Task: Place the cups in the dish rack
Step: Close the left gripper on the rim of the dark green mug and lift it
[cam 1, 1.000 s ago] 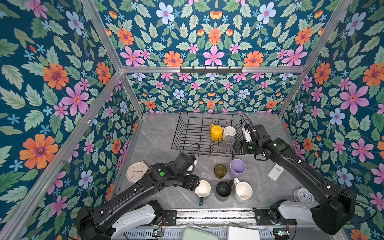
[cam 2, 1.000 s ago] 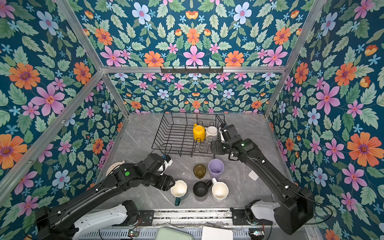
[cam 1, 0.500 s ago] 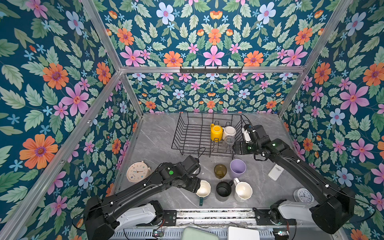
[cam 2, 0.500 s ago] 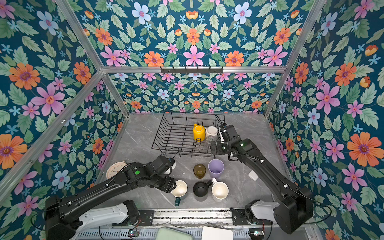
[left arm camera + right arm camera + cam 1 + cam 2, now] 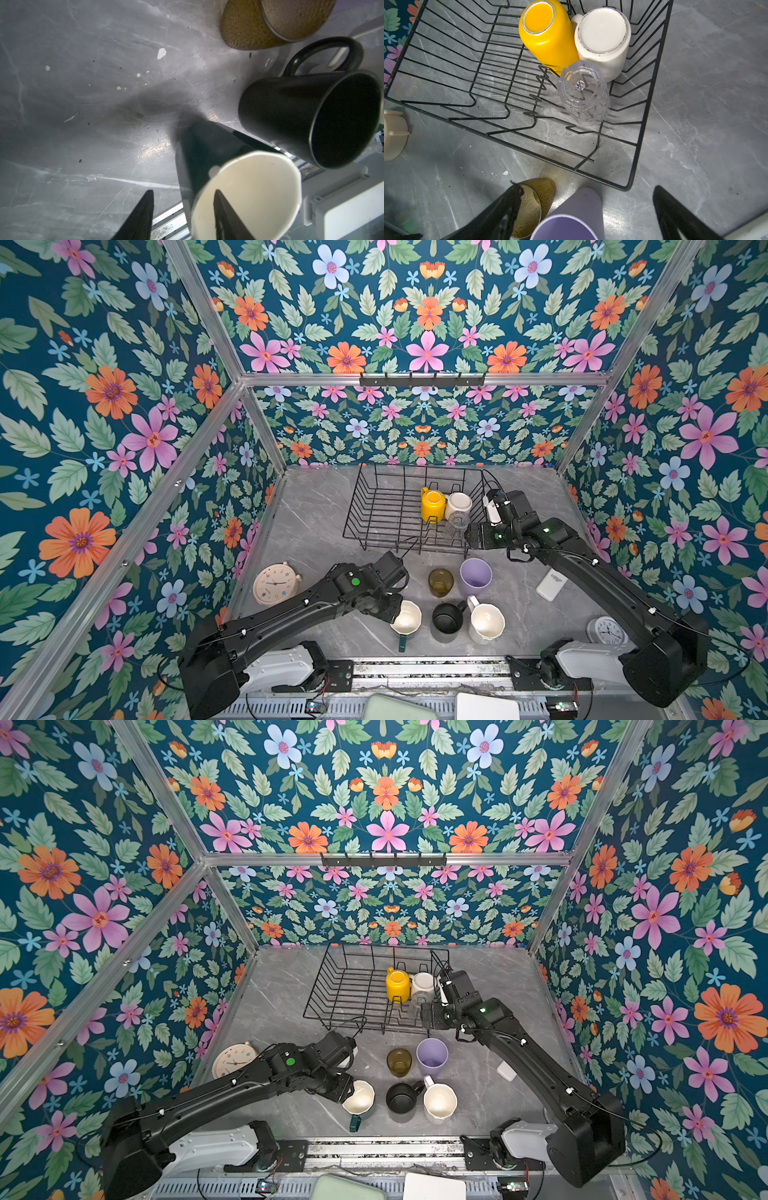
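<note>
Nearest, my left gripper (image 5: 182, 191) straddles the wall of the dark-green cream-lined mug (image 5: 406, 617), jaws half open, not pinching. My right gripper (image 5: 586, 187) hangs wide open, empty, above the lilac tumbler (image 5: 571, 226). Beyond, the black wire dish rack (image 5: 365, 506) holds an upturned yellow mug (image 5: 432, 506), white mug (image 5: 458, 504) and clear glass (image 5: 456, 524).

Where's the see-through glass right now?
In both top views the clear glass sits upside down at the right end of the dish rack, just in front of the upturned white mug.
</note>
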Available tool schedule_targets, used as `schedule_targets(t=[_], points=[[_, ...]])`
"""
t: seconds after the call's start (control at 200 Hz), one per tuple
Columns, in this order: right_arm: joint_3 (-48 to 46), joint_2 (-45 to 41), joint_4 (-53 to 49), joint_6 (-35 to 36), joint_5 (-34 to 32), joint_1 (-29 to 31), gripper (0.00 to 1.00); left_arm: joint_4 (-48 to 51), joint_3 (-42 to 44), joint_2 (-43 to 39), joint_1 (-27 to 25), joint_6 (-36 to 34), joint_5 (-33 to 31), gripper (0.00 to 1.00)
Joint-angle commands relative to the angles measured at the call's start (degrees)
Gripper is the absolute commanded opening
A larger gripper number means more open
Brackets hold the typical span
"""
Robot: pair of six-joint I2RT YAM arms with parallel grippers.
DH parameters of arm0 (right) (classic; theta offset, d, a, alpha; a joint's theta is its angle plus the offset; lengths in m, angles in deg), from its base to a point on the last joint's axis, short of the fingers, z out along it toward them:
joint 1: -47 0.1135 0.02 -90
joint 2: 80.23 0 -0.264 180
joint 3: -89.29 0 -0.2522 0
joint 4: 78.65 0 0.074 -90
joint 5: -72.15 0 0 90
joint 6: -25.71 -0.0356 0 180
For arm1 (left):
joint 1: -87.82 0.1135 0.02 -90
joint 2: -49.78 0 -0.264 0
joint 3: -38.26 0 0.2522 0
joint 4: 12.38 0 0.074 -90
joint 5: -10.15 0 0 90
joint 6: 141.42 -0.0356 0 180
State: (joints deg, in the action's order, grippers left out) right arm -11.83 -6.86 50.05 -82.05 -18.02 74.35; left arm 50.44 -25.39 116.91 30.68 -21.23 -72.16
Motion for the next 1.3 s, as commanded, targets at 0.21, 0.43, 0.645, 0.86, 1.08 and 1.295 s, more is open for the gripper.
schedule_targets(t=[0.21,0.43,0.645,0.86,1.08,1.295], points=[[-0.5,-0.3,-0.3,0.7,-0.9,0.1,0.99,-2.5,-0.1,1.8,-0.8,0.0,-0.5,0.35],[-0.8,-0.1,0.2,0.6,-0.8,0.0,0.99,-2.3,-0.4,1.9,-1.2,0.1,-0.8,0.2],[-0.7,0.1,0.3,0.6,-0.8,0.1,0.99,-1.6,-0.9,2.0,-1.5,-0.1,-1.6,0.1],[-1.0,-0.1,0.1,0.5,-0.7,0.0,0.99,-0.9,-1.5,2.0,-1.7,-0.3,-2.6,0.0],[-0.7,-0.5,0.4,0.4,0.1,0.0,0.99,6.3,-5.3,-0.6,-1.6,-1.9,-11.2,0.0],[-0.1,-1.8,1.0,0.1,2.6,0.0,0.99,7.6,-13.4,-5.7,-1.6,-6.7,-19.9,0.0]])
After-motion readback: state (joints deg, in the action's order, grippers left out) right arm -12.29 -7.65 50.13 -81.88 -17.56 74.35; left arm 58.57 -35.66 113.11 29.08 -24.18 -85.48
